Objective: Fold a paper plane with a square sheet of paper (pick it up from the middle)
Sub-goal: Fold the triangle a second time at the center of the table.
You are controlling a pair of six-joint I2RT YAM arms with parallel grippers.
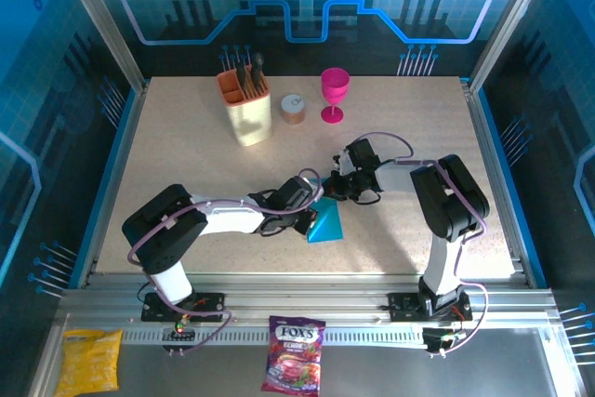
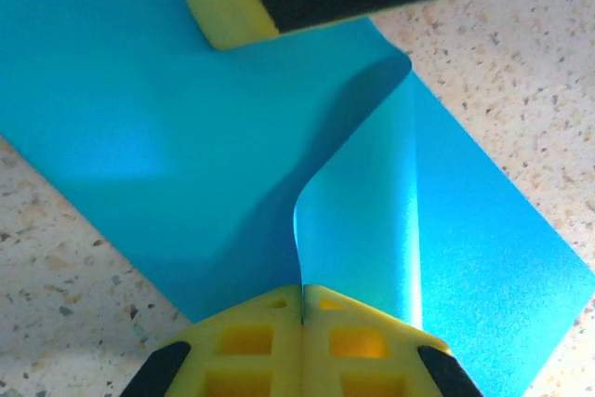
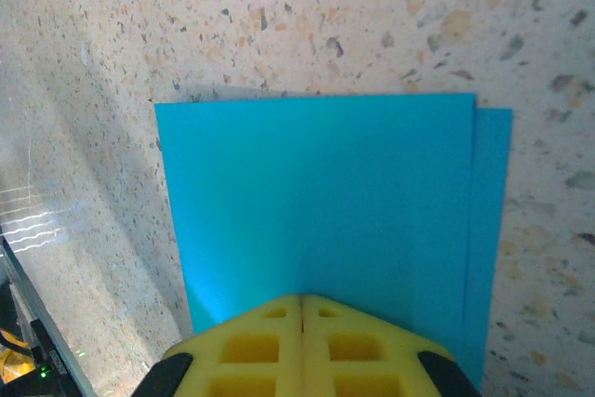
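Left gripper (image 2: 302,297) clamps raised fold of square sheet of paper (image 2: 139,118); right gripper (image 3: 302,304) closed atop. Risk: 2 layers offset, skewed crease.

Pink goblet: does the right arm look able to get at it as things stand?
Probably yes: only bare table separates the right gripper from the pink goblet, though it is shut and resting on the folded blue paper.
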